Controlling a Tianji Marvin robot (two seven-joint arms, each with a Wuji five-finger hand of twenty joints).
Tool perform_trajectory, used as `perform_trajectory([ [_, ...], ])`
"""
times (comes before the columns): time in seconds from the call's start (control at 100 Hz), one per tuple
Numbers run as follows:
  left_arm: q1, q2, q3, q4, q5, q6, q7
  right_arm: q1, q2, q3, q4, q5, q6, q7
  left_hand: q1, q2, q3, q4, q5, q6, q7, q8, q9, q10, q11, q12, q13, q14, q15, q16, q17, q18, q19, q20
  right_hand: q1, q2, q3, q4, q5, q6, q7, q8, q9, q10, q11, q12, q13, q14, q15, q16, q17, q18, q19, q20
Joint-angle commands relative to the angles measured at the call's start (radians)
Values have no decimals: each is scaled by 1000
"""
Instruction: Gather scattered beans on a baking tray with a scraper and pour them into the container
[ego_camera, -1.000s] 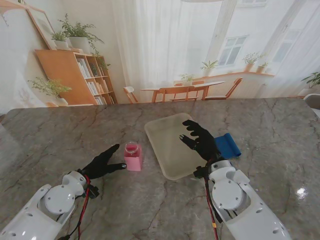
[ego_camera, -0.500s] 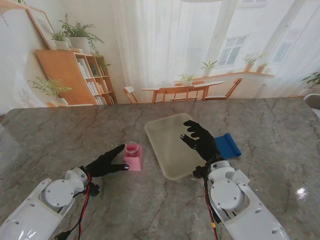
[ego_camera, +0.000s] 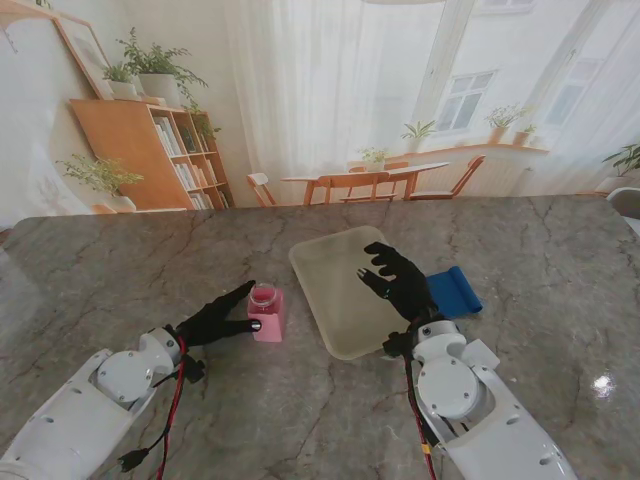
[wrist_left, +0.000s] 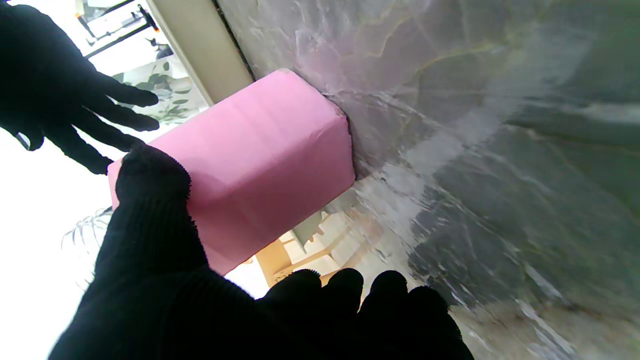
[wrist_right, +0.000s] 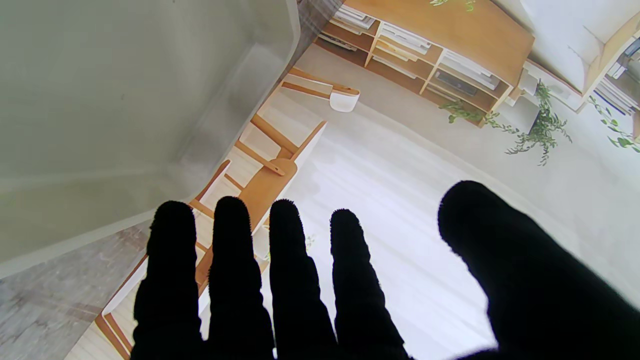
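Left robot hand (ego_camera: 215, 320) open, fingers spread; left wrist view shows thumb (wrist_left: 150, 200) touching the pink square plastic container (ego_camera: 266, 312), unclear from the stand. Right robot hand (ego_camera: 400, 280) open above the pale rectangular baking tray (ego_camera: 335, 300). Blue scraper (ego_camera: 455, 290) on grey marble bench (ego_camera: 120, 270), right of tray.

Tray (ego_camera: 340, 300) at tabletop (ego_camera: 150, 260) centre; container (ego_camera: 266, 312) just beside at 9 o'clock; scraper (ego_camera: 455, 290) touching tray at 3 o'clock.
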Motion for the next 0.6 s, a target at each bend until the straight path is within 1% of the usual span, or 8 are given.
perform_trajectory([
  [0.0, 2, -14, 16, 12, 11, -1, -5, 0, -5, -1, 3, -1, 5, 6, -34, -38, 28, 99, -33, -31, -6, -1, -20, -40, 8, 30, 0, 4, 24, 11, 50, 146, 185, 13, 3, 5, 13, 21, 15, 0, 9, 13, 8, -19, 22, 17, 17, -26, 16, 11, 3, 2, 25, 20],
  [0.04, -3, -15, 23, 18, 4, -5, -8, 0, -6, -1, 2, 0, 8, 5, -31, -44, 34, 99, -31, -35, -4, 1, -16, -42, 10, 34, 5, 2, 29, 13, 54, 145, 193, 12, 3, 4, 13, 21, 13, -1, 9, 12, 10, -20, 24, 18, 17, -26, 17, 12, 4, 3, 27, 21],
  [0.05, -4, -15, 25, 20, 2, -5, -10, -1, -6, 0, 2, 0, 9, 4, -81, -71, 139, 89, -33, -34, -10, 42, -8, -43, 2, 51, 7, 2, 36, 6, 39, 145, 246, -25, 4, 5, 13, 21, 13, -1, 9, 12, 9, -21, 24, 18, 17, -25, 18, 12, 4, 3, 27, 21],
  [0.06, -6, -15, 27, 21, -1, -6, -11, -1, -6, 0, 1, 0, 9, 4, -151, -103, 283, 68, -33, -37, -6, 34, -10, -44, 11, 49, 6, 1, 37, 10, 41, 145, 246, -29, 4, 5, 13, 21, 16, 0, 10, 13, 9, -20, 24, 18, 18, -26, 19, 12, 4, 3, 28, 21],
  [0.07, -7, -15, 29, 23, -3, -7, -13, -1, -6, 0, 1, 0, 10, 3, -186, -119, 356, 58, -33, -39, -3, 30, -11, -46, 16, 47, 7, 1, 39, 13, 43, 144, 246, -31, 4, 5, 13, 21, 16, 1, 10, 13, 10, -20, 25, 18, 19, -26, 19, 13, 5, 4, 28, 21],
  [0.1, -11, -16, 34, 27, -8, -10, -16, -1, -7, 0, 1, 1, 12, 1, -213, -137, 422, 49, -31, -42, 0, 29, -7, -48, 23, 48, 12, -2, 43, 15, 48, 142, 249, -32, 4, 5, 13, 21, 17, 1, 10, 13, 11, -19, 26, 19, 20, -26, 21, 13, 6, 3, 30, 22],
  [0.37, -48, -34, 89, 94, -54, -39, -15, -4, -8, 2, -3, 1, 23, -4, -210, -177, 490, 47, -34, -76, 35, 213, 74, -66, 57, 88, 85, -1, 80, 41, 65, 148, 364, -8, 7, 8, 12, 21, 24, 3, 13, 13, 18, -21, 36, 24, 25, -26, 32, 17, 11, 6, 41, 25],
  [0.59, -65, -57, 120, 133, -113, -58, 2, -6, -10, 4, -9, -1, 44, -12, -180, -216, 545, 46, -60, -180, 110, 512, 137, -88, 70, 126, 145, -15, 94, 64, 93, 139, 436, 9, 15, 10, 12, 22, 34, 7, 18, 14, 28, -20, 46, 28, 33, -28, 45, 21, 18, 10, 53, 28],
])
